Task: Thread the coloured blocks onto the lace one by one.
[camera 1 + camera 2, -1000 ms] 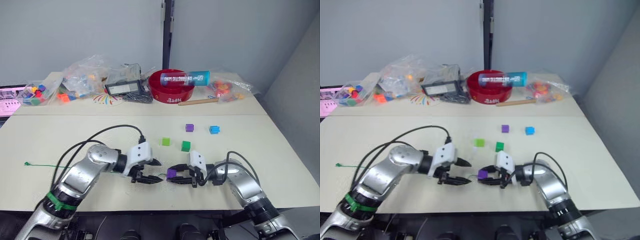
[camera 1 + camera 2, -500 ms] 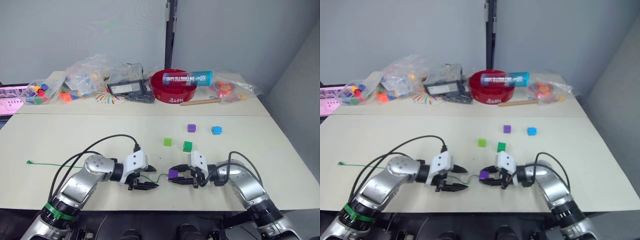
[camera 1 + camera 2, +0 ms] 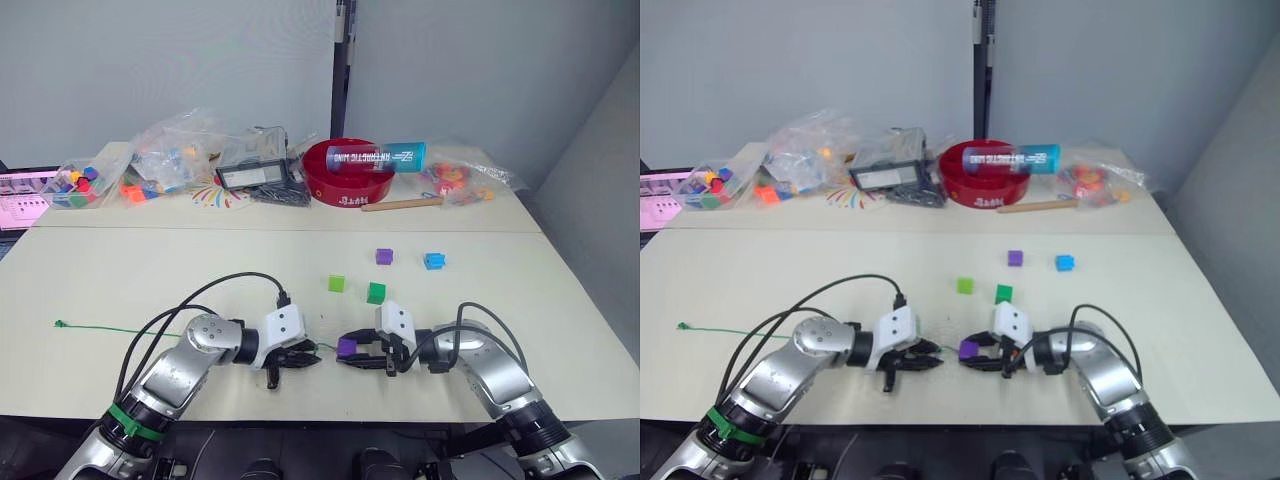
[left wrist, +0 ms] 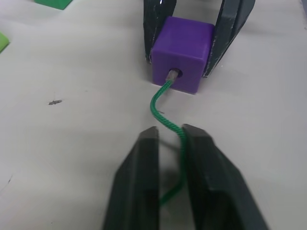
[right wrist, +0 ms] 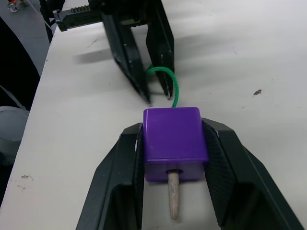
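My right gripper [image 5: 175, 158] was pinching a purple cube [image 5: 173, 141] between its two fingers, low over the front part of the counter [image 3: 150, 270]. The lace [image 4: 169, 124] was already through the hole of this cube: the green string entered on the side that faced my left gripper [image 4: 170, 158], and the pale stiff tip [image 5: 173, 199] came out on the other side, between my right fingers. My left gripper was just beside the cube, with its fingers pressed nearly together around the string, which made a small curve between the gripper and the cube. I judged that the first cube was only partly threaded, because it was not yet pulled along the lace, and the other four cubes were not yet started. The second purple cube [image 3: 382, 257], the sky blue cube [image 3: 432, 261], the light green cube [image 3: 336, 284] and the darker green cube [image 3: 375, 292] lay apart from each other farther back on the counter, behind my grippers. The lace was thin, green and twisted like a cord, and it ran far to the left across the counter, where its free end [image 3: 59, 324] lay. The cube was smooth, with rounded edges.
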You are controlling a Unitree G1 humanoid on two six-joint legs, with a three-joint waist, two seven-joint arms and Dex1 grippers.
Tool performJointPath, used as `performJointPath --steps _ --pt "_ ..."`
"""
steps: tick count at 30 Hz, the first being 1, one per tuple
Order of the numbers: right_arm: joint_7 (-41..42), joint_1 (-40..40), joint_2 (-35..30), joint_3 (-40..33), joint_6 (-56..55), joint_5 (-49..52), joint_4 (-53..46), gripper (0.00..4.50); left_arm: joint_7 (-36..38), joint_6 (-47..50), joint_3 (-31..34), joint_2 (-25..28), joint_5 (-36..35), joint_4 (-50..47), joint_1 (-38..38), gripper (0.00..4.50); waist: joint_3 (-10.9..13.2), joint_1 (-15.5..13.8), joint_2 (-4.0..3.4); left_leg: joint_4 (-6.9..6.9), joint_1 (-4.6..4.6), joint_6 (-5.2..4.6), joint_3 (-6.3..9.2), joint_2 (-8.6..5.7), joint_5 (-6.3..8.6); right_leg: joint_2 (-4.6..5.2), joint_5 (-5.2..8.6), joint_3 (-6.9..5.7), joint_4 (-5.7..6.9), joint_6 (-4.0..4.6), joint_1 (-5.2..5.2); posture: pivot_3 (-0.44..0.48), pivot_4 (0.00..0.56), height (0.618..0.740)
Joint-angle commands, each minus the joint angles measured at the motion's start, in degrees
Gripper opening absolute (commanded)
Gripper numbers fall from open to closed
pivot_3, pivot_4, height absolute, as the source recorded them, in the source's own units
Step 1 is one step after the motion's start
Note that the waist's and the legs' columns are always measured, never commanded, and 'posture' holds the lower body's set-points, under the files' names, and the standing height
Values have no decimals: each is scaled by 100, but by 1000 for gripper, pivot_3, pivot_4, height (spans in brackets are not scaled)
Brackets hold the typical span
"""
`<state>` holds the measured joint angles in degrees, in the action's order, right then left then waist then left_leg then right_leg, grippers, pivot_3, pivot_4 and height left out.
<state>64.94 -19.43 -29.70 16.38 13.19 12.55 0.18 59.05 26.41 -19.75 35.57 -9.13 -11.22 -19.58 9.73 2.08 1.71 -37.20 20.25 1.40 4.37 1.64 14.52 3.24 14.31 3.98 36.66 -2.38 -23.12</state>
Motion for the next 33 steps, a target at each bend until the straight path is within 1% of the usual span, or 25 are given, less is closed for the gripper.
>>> performJointPath --steps 1,7,17,23,26,30,33 --pt "-74 105 -134 -4 155 -131 165 1181 57 -93 11 1 -3 -30 -61 20 0 0 0 0 0 0 0 0 0 0 0 0 0 0 0 0 150 731" --pt "-130 89 -30 82 140 -170 181 1181 259 -225 -187 67 114 -72 -159 20 0 1 0 0 0 0 0 0 0 0 0 0 0 0 0 0 150 731" --pt "-167 -131 219 236 50 -211 347 1181 431 -386 -358 25 348 346 -382 20 0 63 0 0 -6 0 0 4 0 -6 2 1 7 -2 0 0 150 731" --pt "-179 -192 270 249 -7 -254 446 1181 527 -424 -280 245 443 391 -389 20 0 117 0 0 -8 0 0 12 -2 -15 2 2 12 -3 1 0 150 731" --pt "-180 -192 279 257 -25 -269 474 1181 541 -411 -216 347 442 358 -397 914 0 162 0 0 -9 0 0 14 -2 -17 2 2 13 -3 0 0 150 731" --pt "-183 -213 292 256 -37 -279 525 1181 431 -300 -134 322 420 344 -489 2262 0 169 0 0 -9 0 0 15 -2 -17 2 2 14 -3 0 0 150 731" --pt "-190 -224 296 257 -53 -284 565 1181 411 -144 -82 268 312 277 -550 3154 0 178 0 0 -9 0 0 16 -2 -18 2 2 15 -3 0 0 150 731"
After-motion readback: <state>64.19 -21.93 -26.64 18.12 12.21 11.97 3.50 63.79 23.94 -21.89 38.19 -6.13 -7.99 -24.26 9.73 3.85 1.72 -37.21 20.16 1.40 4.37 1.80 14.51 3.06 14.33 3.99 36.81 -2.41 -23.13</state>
